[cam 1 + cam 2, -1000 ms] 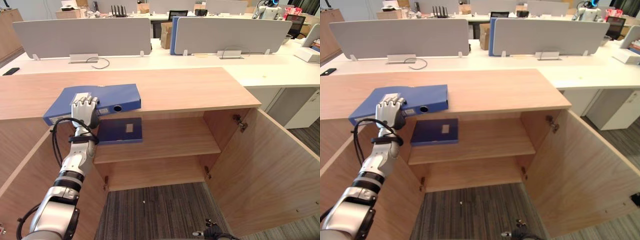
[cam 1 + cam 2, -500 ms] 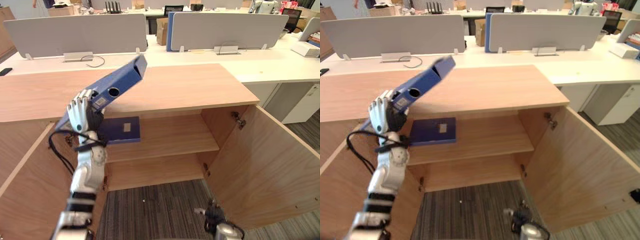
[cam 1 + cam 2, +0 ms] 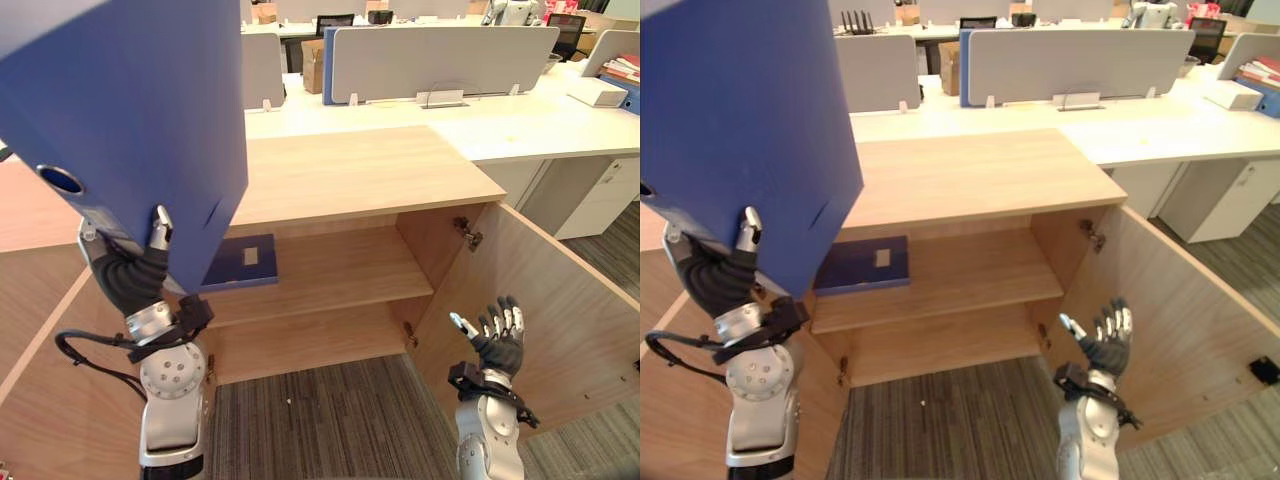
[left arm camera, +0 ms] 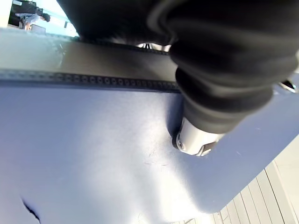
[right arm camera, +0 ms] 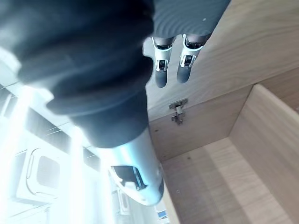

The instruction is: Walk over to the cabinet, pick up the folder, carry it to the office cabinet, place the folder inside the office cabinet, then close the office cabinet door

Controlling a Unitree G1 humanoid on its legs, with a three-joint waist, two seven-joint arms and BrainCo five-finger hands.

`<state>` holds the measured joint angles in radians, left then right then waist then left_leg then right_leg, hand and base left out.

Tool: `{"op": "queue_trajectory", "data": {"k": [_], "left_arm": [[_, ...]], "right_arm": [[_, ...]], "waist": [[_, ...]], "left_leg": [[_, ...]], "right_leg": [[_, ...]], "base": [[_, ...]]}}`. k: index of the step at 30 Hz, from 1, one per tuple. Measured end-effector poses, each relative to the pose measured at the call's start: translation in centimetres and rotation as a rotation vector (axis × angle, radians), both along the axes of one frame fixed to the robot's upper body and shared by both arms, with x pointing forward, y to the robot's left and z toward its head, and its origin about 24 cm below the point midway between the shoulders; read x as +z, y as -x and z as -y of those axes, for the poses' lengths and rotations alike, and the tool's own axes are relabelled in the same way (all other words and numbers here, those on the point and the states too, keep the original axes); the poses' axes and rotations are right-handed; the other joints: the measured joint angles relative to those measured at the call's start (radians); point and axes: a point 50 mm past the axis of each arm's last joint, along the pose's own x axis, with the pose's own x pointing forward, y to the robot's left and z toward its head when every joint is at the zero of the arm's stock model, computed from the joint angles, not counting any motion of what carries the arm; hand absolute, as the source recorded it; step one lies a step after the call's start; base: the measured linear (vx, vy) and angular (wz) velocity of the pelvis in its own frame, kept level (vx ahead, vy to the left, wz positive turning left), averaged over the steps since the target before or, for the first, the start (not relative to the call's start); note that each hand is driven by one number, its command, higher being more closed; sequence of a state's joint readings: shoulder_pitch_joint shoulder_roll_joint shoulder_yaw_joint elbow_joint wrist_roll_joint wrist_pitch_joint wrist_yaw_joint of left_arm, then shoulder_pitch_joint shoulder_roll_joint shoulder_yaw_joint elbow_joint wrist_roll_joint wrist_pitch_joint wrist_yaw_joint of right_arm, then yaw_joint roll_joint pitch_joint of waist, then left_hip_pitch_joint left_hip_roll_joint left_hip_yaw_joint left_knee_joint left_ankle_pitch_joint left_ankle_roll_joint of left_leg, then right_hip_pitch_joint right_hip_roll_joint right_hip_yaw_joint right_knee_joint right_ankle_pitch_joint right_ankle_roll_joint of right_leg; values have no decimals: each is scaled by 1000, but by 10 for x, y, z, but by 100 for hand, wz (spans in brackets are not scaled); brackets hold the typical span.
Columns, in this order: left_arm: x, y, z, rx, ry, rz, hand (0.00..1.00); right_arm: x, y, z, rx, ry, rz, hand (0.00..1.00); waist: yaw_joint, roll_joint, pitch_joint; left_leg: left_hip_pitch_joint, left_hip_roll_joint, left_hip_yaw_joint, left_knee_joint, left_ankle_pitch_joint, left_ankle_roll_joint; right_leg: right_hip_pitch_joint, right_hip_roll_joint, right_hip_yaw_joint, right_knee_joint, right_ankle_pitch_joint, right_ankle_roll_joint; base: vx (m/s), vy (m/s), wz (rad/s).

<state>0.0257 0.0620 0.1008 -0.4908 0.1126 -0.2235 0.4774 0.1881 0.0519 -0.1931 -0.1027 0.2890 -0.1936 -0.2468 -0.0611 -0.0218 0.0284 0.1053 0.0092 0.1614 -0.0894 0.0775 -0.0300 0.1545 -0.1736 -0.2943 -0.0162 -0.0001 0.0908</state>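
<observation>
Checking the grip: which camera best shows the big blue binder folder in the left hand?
The left eye view: the big blue binder folder shows its cover, its spine and the left hand gripping its lower edge. The right eye view cuts off most of the spine; the left wrist view gives the cover from close.

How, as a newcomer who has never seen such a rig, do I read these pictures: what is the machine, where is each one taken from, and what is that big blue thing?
The machine is a humanoid robot with two arms. The two wide pictures come from a stereo camera on its head, looking down. The two close ones come from cameras on its wrists. The big blue thing is a blue folder, held up near the head camera by the left hand, with the thumb on its front. The left wrist view shows the folder's cover from very close. The right hand is open and empty, beside the open door of a wooden cabinet. A darker folder lies on the cabinet's upper shelf.
</observation>
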Motion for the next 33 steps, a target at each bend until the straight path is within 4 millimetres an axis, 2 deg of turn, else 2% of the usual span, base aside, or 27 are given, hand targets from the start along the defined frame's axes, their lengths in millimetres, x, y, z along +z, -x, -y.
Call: {"op": "queue_trajectory", "data": {"k": [3,4,5,6,7,9,12,14,18,22,28,33], "left_arm": [[-1,-2,0,-136,81,12,100],[-2,-3,2,-238,137,23,100],[-2,-4,3,-274,155,26,100],[-2,-6,6,-336,167,27,100],[-3,-8,8,-367,166,23,100],[-6,-13,19,-502,139,-8,100],[-13,-18,31,-628,115,-53,100],[-16,-21,32,-658,135,-62,100],[-17,-23,28,-670,118,-81,100],[-18,-22,33,-722,104,-90,100],[-23,-22,39,-785,56,-136,100],[-24,-22,40,-792,57,-143,100]], "right_arm": [[31,-18,-14,122,55,135,0],[51,-30,-25,235,101,222,0],[60,-36,-30,284,117,261,0],[78,-46,-40,381,145,336,0],[87,-51,-45,428,167,372,0],[123,-68,-65,610,263,501,0],[156,-80,-92,810,310,615,0],[168,-92,-98,883,278,629,0],[186,-112,-100,1013,347,567,0],[211,-123,-103,1066,407,573,0],[217,-133,-101,1077,445,527,0],[216,-133,-100,1079,455,520,0]], "waist": [[0,-1,0],[1,-1,0],[1,-1,0],[4,-1,0],[6,-2,0],[20,-2,0],[27,-2,-1],[30,-3,-1],[48,-3,-1],[53,-3,-3],[53,-3,-4],[50,-2,-6]], "left_leg": [[-2,-1,1,3,1,1],[-3,-1,1,3,1,1],[-3,0,1,3,1,1],[-3,0,1,3,1,1],[-3,0,1,3,1,1],[-3,0,0,3,1,1],[-3,0,-3,2,2,2],[-3,-1,-4,2,4,4],[-4,-2,-8,0,9,6],[-24,-1,-14,-2,21,7],[-26,0,-23,-2,35,5],[-35,3,-36,-4,51,7]], "right_leg": [[0,1,2,-5,2,3],[0,1,3,-8,3,4],[0,2,3,-9,3,4],[0,3,4,-9,4,4],[0,3,4,-9,4,5],[1,3,3,-9,4,5],[1,3,2,-6,4,5],[1,2,1,-2,4,5],[-1,0,-1,4,4,5],[-25,0,-5,19,3,5],[-29,-1,-8,32,3,4],[-35,1,-22,41,5,2]], "base": [[0,0,0],[0,0,0],[0,0,0],[0,0,0],[0,0,0],[0,0,0],[-12,5,1],[-20,9,2],[-46,18,3],[-53,10,4],[-47,8,4],[-61,-1,8]]}}
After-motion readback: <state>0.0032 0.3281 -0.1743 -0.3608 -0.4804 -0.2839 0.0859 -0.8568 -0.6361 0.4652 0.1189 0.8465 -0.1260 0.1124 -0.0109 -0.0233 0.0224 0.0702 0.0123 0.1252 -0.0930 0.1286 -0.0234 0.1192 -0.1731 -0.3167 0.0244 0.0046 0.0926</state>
